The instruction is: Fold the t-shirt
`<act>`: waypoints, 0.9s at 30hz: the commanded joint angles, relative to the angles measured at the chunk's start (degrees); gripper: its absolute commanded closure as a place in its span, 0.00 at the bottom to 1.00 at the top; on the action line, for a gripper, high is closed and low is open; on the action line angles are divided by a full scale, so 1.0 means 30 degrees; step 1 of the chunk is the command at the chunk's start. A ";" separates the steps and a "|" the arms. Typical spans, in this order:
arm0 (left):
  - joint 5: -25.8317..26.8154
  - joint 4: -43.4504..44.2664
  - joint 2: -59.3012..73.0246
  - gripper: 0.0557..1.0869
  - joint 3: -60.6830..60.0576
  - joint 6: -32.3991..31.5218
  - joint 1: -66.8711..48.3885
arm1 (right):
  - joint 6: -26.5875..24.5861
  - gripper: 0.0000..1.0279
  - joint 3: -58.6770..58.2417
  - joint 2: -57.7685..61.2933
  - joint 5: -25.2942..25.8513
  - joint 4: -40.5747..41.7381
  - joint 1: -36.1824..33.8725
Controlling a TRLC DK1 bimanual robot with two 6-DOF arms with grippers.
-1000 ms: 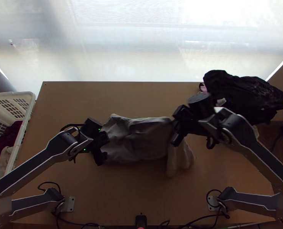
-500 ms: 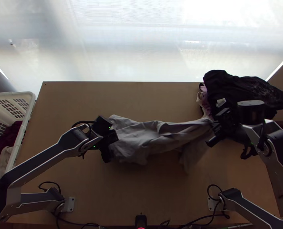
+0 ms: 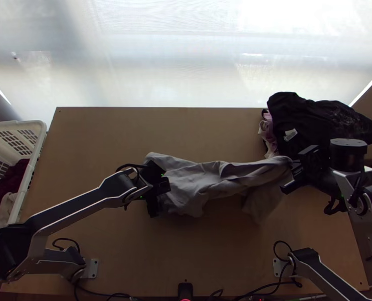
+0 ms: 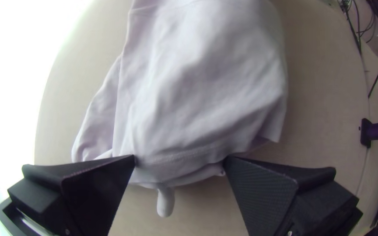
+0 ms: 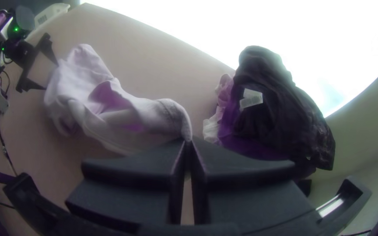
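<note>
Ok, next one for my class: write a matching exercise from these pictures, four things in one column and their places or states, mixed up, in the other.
Things
1. Left gripper
2. White basket
3. Right gripper
4. Black garment

Places and states
A. Shut on one end of the grey t-shirt
B. Heaped towards the far right of the table in the top view
C. Fingers apart at the t-shirt
D. At the top view's left edge, with dark red cloth inside

Pairs: 1-C, 2-D, 3-A, 4-B
</note>
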 commanded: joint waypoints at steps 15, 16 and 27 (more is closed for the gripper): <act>0.0120 -0.1403 -0.1425 0.83 0.5438 0.0169 0.2869 | 0.1533 0.97 -0.0041 -0.0515 -0.0051 -0.0840 0.3078; 0.0267 -0.2106 -0.1923 0.83 0.6288 0.0081 0.3191 | 0.1563 0.97 0.0017 -0.0515 -0.0080 -0.0840 0.3283; 0.0501 -0.6413 -0.4970 0.83 1.4315 -0.0153 0.6560 | 0.1651 0.97 0.1160 -0.0310 -0.1486 -0.0957 0.3899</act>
